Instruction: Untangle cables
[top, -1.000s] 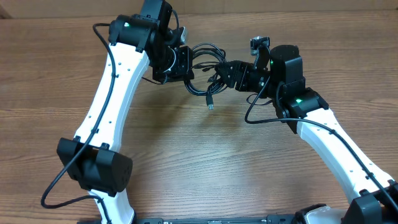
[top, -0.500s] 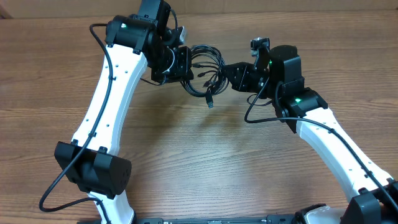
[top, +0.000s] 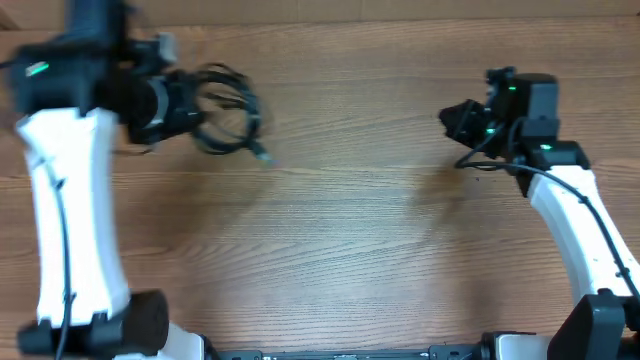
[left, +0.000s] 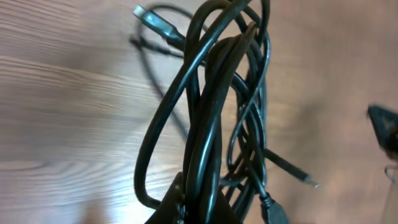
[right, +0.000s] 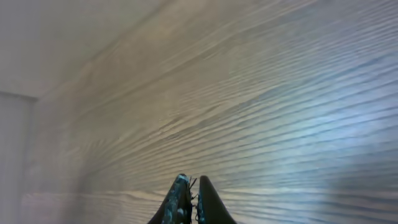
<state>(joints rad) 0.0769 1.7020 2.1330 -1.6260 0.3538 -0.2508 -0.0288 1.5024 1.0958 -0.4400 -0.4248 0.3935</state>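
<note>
You have the wooden table (top: 340, 250) under both arms, which stand well apart at opposite sides of the overhead view; the left arm shows blurred there. The cables (top: 225, 110) hang as one bundle of black loops at the far left, just beside the left gripper (top: 185, 105) and off its tip; one plug (top: 262, 155) dangles at the bundle's lower right edge. In the left wrist view the loops (left: 211, 124) cross and wrap each other, and they block most of the table behind them; a flat metal plug (left: 149, 15) points up and left, and a second plug (left: 273, 214) sits low on the right. Your left gripper (left: 189, 208) is clamped on the strands where they gather at the bottom of that view. Your right gripper (top: 452, 122) is over bare wood; in its wrist view the fingertips (right: 180, 196) sit pressed nearly together with nothing seen between them
</note>
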